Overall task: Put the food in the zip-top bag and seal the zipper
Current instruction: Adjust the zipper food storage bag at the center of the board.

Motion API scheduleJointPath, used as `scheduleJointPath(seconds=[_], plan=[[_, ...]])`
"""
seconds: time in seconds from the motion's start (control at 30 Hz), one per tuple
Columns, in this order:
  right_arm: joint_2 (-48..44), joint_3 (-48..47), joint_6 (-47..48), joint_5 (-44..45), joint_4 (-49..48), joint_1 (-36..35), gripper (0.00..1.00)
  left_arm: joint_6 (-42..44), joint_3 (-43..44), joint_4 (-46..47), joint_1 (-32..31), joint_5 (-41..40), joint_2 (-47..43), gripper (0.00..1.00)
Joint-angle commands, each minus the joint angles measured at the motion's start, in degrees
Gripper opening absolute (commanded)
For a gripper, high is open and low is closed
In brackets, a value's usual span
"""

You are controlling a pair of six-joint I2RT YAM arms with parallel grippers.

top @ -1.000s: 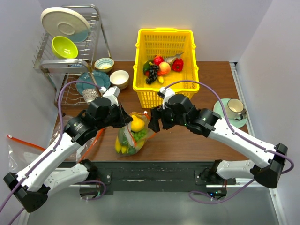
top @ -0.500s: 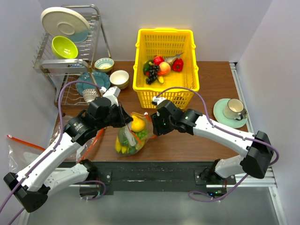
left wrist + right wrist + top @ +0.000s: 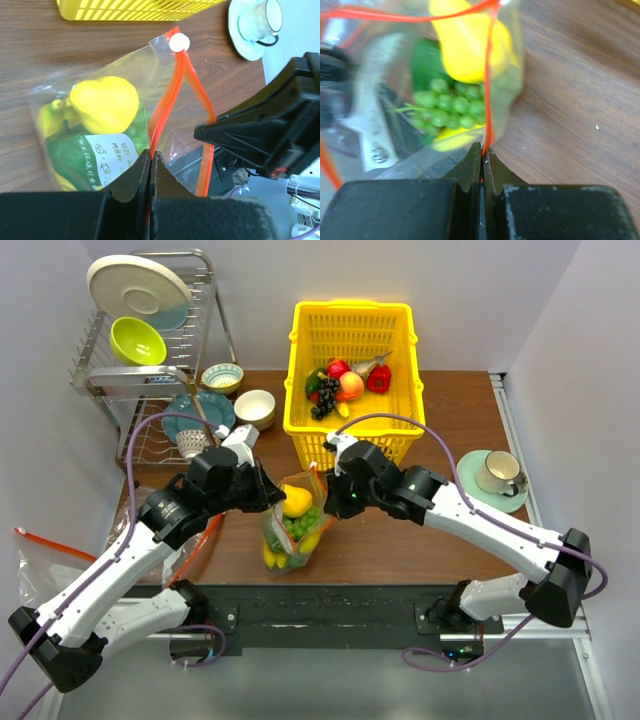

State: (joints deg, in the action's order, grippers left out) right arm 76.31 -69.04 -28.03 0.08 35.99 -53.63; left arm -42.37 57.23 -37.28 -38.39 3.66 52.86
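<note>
Food (image 3: 102,102) sits in the bag (image 3: 145,65) at centre frame; left jaws and right jaws each clamp the zipper (image 3: 166,100), which gapes unsealed between them.

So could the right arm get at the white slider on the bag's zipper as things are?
Probably not yet: the right claw is shut on the zipper and would have to let go first. The white slider itself sits bare at the strip's end, nothing covering it.

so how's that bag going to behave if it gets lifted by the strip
Probably floppy: the bag film is wrinkled and its orange strip bows. Likely bottom-heavy, since the yellow fruit and grapes sit bunched together, so it may swing.
</note>
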Motion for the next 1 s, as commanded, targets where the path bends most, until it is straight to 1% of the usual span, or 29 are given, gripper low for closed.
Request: scheduleJointPath(seconds=[0.0, 0.2, 0.3, 0.43, 0.53, 0.57, 0.6, 0.67, 0.77, 0.8, 0.87, 0.9, 0.97], plan=[[-3.5, -3.7, -2.2, -4.1, -1.8, -0.1, 0.0, 0.8, 2.4, 4.1, -0.3, 3.8, 0.1, 0.0], [-6.3, -2.6, -4.2, -6.6, -3.7, -0.1, 0.0, -0.3, -0.6, 11.5, -0.3, 9.2, 0.8, 0.0], [-7.9, -2.3, -5.2, -7.5, -4.6, -0.2, 0.0, -0.3, -0.5, 13.1, -0.2, 10.9, 2.2, 0.0], [-11.6, -0.1, -7.7, -5.4, -7.2, -0.2, 0.0, 0.4, 0.2, 16.2, -0.4, 14.3, 4.5, 0.0], [-14.6, 3.1, -10.6, -2.8, -10.7, -0.1, 0.0, 1.2, 0.1, 20.0, -0.5, 17.4, 5.8, 0.0], [-15.3, 4.9, -12.4, -1.8, -12.3, -0.1, 0.0, 1.5, -0.1, 20.9, -0.5, 18.4, 6.2, 0.02], [-15.8, 5.7, -13.2, -1.1, -13.2, -0.1, 0.0, 1.7, -0.1, 22.4, -0.5, 20.1, 7.1, 0.06], [-17.2, 7.8, -15.5, 0.9, -15.1, -0.1, 0.0, 3.1, 0.5, 23.6, -0.5, 21.6, 7.8, 0.09], [-17.8, 9.6, -17.9, 2.6, -16.4, -0.1, 0.0, 5.9, 1.0, 24.2, -0.5, 23.7, 9.1, 0.17], [-17.9, 9.9, -18.4, 2.9, -16.5, -0.1, 0.0, 7.0, 1.1, 24.3, -0.5, 24.1, 9.7, 0.24], [-18.0, 10.8, -19.9, 3.6, -17.3, -0.1, 0.0, 7.9, 1.1, 24.3, -0.5, 25.3, 10.2, 0.31], [-18.0, 11.1, -20.4, 4.0, -17.8, -0.1, 0.0, 8.2, 1.1, 24.0, -0.5, 25.4, 10.8, 0.39], [-18.0, 11.6, -21.4, 4.9, -18.0, -0.2, 0.0, 8.6, 1.1, 23.5, -0.5, 25.9, 11.2, 0.48]])
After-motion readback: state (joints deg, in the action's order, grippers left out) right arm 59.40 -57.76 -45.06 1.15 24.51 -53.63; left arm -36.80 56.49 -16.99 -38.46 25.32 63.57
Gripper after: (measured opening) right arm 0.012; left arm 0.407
